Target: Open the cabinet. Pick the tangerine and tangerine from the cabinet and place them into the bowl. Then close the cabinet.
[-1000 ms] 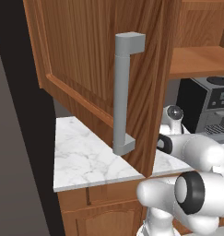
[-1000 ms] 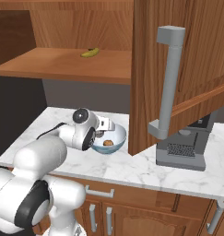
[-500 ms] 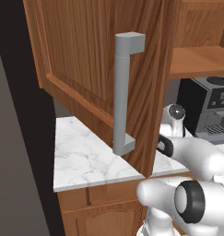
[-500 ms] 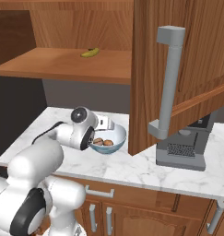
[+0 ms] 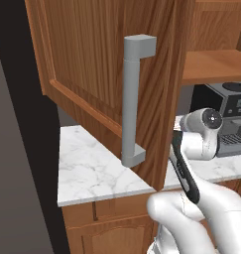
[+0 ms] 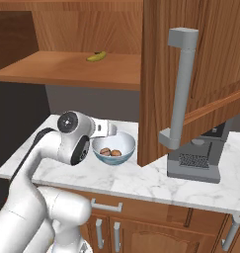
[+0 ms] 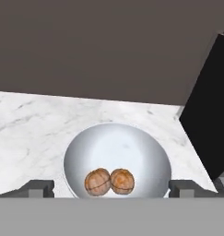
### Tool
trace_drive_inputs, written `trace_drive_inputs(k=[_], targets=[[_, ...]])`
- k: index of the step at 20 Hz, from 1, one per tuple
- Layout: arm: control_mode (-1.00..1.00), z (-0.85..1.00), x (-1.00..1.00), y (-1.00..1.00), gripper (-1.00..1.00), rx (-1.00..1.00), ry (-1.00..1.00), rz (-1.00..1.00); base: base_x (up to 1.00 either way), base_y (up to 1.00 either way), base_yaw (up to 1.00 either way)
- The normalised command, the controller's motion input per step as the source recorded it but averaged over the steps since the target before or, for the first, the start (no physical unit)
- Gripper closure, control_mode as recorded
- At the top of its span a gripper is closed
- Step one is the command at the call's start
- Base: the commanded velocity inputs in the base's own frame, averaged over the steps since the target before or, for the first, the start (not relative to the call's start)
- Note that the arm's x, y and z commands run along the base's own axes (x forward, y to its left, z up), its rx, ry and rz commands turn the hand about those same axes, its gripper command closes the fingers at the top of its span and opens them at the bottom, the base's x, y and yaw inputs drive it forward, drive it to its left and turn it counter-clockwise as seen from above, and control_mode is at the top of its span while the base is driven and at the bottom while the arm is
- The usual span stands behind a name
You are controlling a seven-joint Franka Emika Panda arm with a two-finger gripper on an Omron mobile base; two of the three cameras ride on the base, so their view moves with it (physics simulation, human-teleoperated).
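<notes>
Both walnuts (image 7: 109, 181) are sitting side by side, touching, in the bowl (image 7: 132, 147) on the marble table (image 6: 141, 180), fingers (image 7: 37, 186) spread wide apart and empty right over it, cabinet (image 6: 190, 64) door hanging open.

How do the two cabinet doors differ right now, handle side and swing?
In the left base view the left door carries its handle near its right edge. In the right base view the right door carries its handle near its left edge. The two swing out opposite ways. Shared: both stand open, reddish-brown panelled wood, long grey vertical bar handles.
</notes>
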Motion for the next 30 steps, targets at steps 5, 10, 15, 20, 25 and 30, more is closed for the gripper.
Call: trace_drive_inputs(k=[5, 10, 15, 20, 25, 30], targets=[[-1.0, 0.98, -0.97, 0.0, -1.0, 0.0, -0.1, 0.0, 0.0, 0.0, 0.0], [-1.0, 0.91, -1.0, 0.0, -1.0, 0.0, -0.14, 0.02, 0.0, 0.0, 0.0], [-1.0, 0.87, -1.0, 0.0, -1.0, 0.0, -0.18, 0.05, 0.0, 0.0, 0.0], [-1.0, 0.86, -1.0, 0.05, -1.0, 0.0, -0.16, 0.07, 0.0, 0.0, 0.0], [-1.0, 0.66, -1.0, 0.14, -1.0, 0.0, -0.13, 0.1, 0.0, 0.0, 0.0], [-1.0, 0.34, -1.0, 0.29, -1.0, 0.0, -0.04, 0.09, 0.0, 0.0, 0.0]])
